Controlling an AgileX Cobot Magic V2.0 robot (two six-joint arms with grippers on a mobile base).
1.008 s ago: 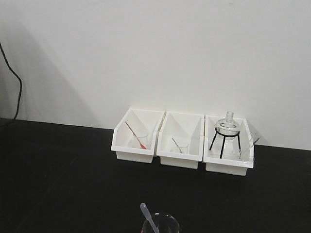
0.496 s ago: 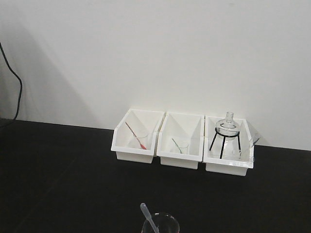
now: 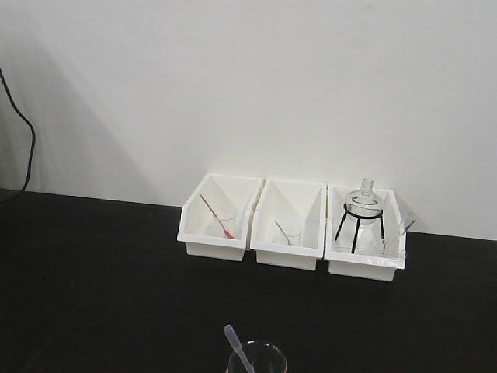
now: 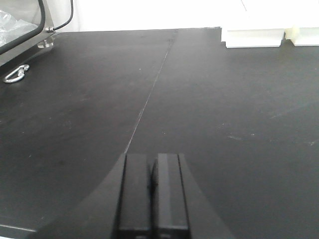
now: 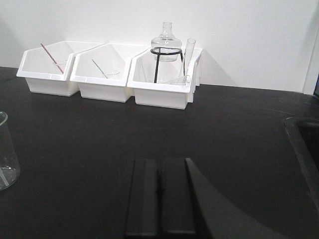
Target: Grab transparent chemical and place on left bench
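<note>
Nearest the front-facing camera, the transparent chemical (image 3: 256, 359) is standing on the matte black worktop (image 3: 101, 287), its round open rim of thin clear glass cut by the bottom edge of the view and a clear plastic dropper (image 3: 238, 350) leaning out to the left; in the right wrist view the same beaker (image 5: 7, 149) is showing at the far left edge, with colourless liquid low inside. Both wrist cameras are looking along flat, dull black fingers: the left claw (image 4: 152, 191) is sitting clenched with its two rectangular pads pressed together over a seam in the worktop, and the right claw (image 5: 159, 199) is likewise clenched, gripping nothing, well apart from the beaker. Farther back, three glossy white plastic bins (image 3: 291, 225) are sitting side by side against the plain white wall (image 3: 248, 85); the left one is holding a tiny beaker with a red stick (image 3: 217, 217), the middle one a tiny beaker with a greenish stick (image 3: 283, 231), and the right one a round-bottomed flask (image 3: 363, 200) on a thin black wire tripod (image 3: 357, 227). Against the earlier pictures, nothing is appearing shifted.
</note>
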